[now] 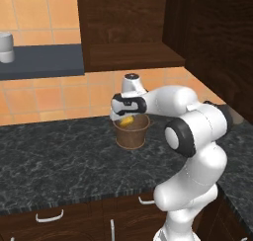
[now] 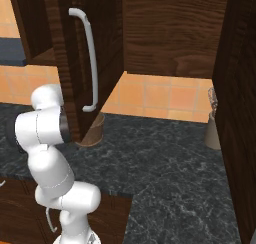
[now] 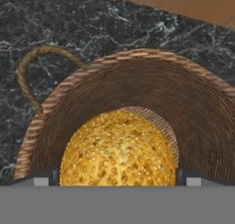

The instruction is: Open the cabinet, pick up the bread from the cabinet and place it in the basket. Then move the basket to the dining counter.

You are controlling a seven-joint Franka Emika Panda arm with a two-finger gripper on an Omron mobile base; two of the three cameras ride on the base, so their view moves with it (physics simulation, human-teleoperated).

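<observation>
The golden, seeded bread sits between my two fingertips, just above the inside of the brown woven basket, whose loop handle lies to the left. From the left base view, my gripper points down into the basket with the bread at the rim. The gripper is shut on the bread. The dark wood cabinet stands open above. Its door, with a silver bar handle, swings out and hides most of the basket.
The basket stands on the black marbled counter against an orange tiled wall. A beige utensil holder stands at the right by a tall dark panel. Drawers with curved handles lie below. A grey ledge carries a white object.
</observation>
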